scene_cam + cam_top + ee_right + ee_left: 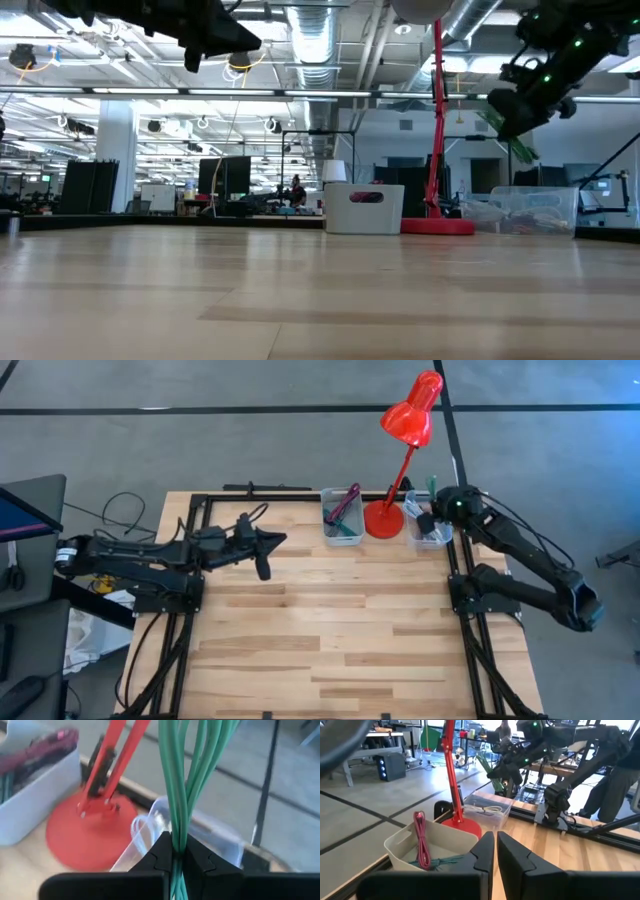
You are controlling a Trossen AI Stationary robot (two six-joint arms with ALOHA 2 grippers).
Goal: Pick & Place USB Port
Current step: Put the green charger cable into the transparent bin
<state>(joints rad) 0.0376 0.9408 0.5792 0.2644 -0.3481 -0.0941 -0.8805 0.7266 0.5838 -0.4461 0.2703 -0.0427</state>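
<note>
Now my right gripper (176, 851) clamps the green cable (186, 775) above the clear bin (432, 532).
Left gripper (495, 851) waits, pinched together, empty, keeping clear.

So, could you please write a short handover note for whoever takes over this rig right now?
Right gripper: shut on the green cable bundle, raised above the clear bin beside the red lamp.
Left gripper: shut, empty, hanging over the table's left half.
White bin: holds pink and green cables.
Done: green bundle picked up.
Left: carry it to its destination and release; the frames do not show where that is.
</note>
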